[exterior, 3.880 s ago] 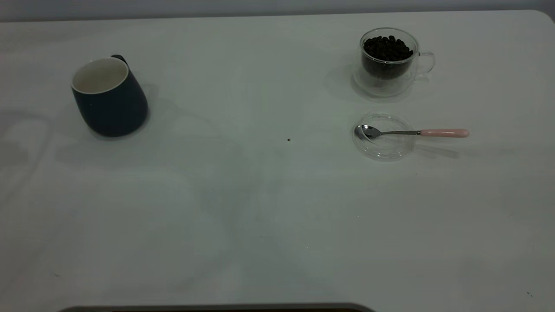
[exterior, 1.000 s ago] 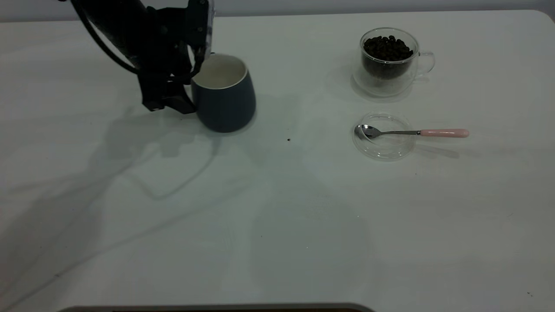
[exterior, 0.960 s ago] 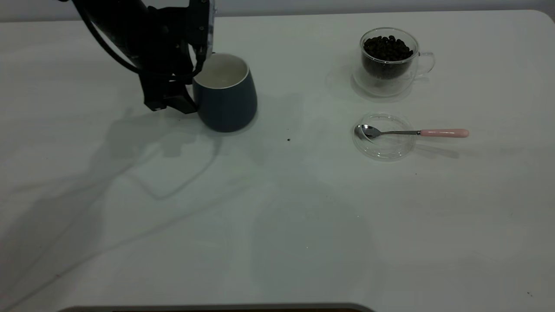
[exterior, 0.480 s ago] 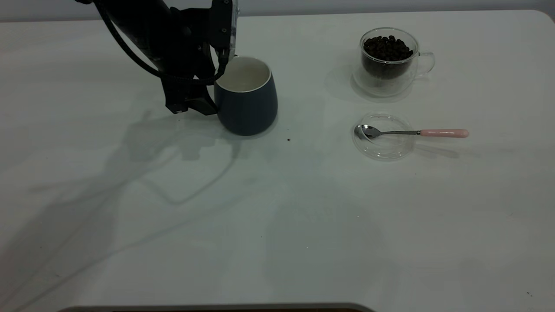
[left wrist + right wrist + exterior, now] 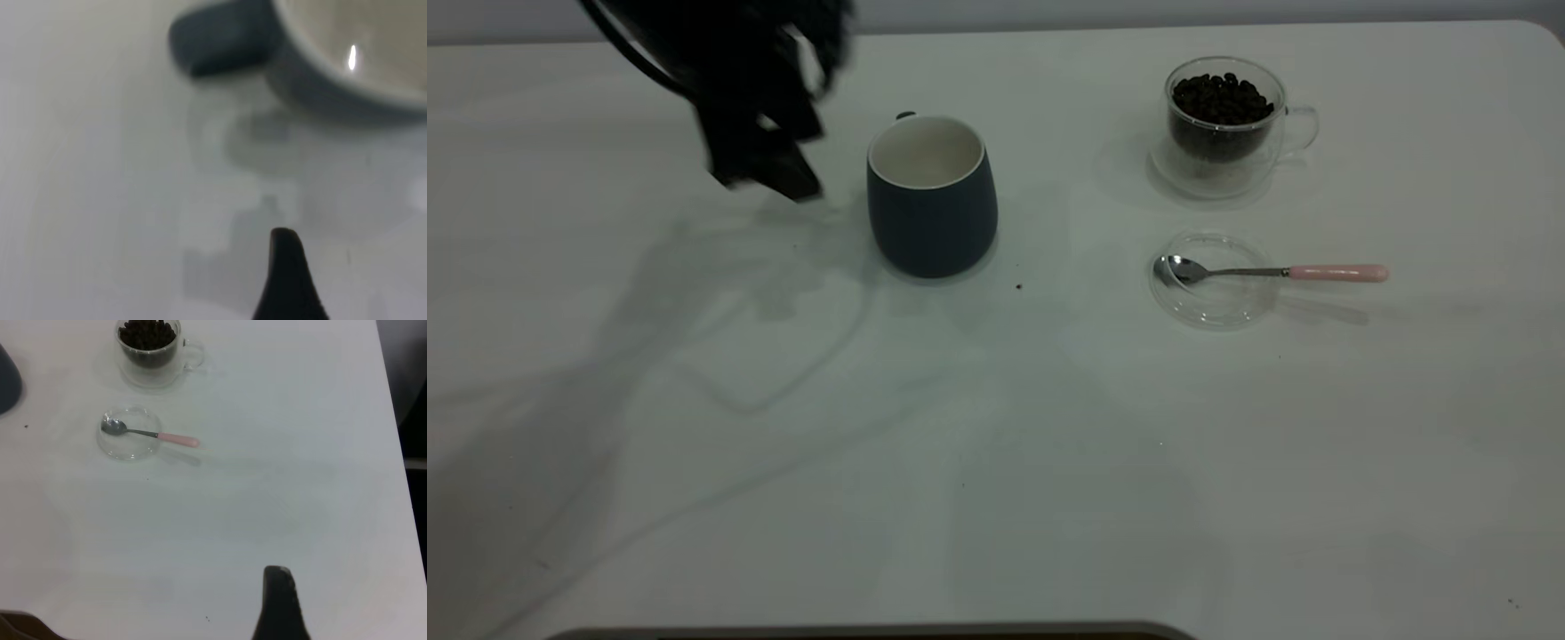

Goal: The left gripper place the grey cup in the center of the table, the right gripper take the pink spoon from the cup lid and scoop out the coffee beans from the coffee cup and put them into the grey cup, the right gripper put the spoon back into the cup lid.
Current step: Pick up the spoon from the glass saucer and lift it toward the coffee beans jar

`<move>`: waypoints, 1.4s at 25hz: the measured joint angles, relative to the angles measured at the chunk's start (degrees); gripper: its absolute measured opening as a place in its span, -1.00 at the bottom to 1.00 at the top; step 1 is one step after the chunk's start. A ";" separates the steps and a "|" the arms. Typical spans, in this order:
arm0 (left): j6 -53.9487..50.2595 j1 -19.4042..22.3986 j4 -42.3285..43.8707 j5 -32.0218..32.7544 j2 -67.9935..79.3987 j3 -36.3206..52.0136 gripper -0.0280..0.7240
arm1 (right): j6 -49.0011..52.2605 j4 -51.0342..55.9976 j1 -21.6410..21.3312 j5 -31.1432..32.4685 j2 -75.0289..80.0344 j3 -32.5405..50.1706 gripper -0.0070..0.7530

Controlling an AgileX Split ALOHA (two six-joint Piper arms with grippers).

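The white table (image 5: 996,444) fills the exterior view and carries all the things. Above its far left part hangs the left gripper (image 5: 769,173), a dark blurred shape; it is apart from the grey cup (image 5: 932,200) and holds nothing, but whether its fingers are spread or closed I cannot tell. In the left wrist view one dark fingertip (image 5: 285,270) shows, with bare table between it and the cup's handle (image 5: 220,40) and rim.

The grey cup stands upright near the middle of the table, just to the right of the left gripper, its pale inside empty and its handle pointing to the far side. A small dark speck (image 5: 1019,286) lies on the table just beside the cup's base.

Well to the right stands the glass coffee cup (image 5: 1225,124), full of dark coffee beans (image 5: 1221,98). In front of it lies the clear cup lid (image 5: 1212,280). The pink spoon (image 5: 1272,271) rests with its metal bowl in the lid and its pink handle reaching out over the rim to the right.

The right gripper (image 5: 280,603) is far from all these things, over the bare right part of the table; only one dark finger of it shows, so its state I cannot tell.
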 joint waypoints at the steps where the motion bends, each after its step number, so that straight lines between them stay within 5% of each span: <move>1: -2.58 0.81 1.05 2.14 -1.25 0.00 0.63 | 0.00 0.00 0.00 0.00 0.00 0.00 0.54; 11: -43.28 4.00 12.22 22.89 -25.53 0.00 0.63 | 0.00 0.00 0.00 0.00 0.00 0.00 0.54; 17: -66.13 4.00 17.60 41.23 -42.03 0.00 0.63 | 0.00 0.00 0.00 0.00 0.00 0.00 0.54; 24: -73.64 4.00 18.87 41.46 -58.06 8.14 0.63 | 0.00 0.00 0.00 0.00 0.00 0.00 0.54; 35: -88.22 4.00 22.46 38.27 -90.02 45.72 0.63 | 0.00 0.00 0.00 0.00 0.00 0.00 0.54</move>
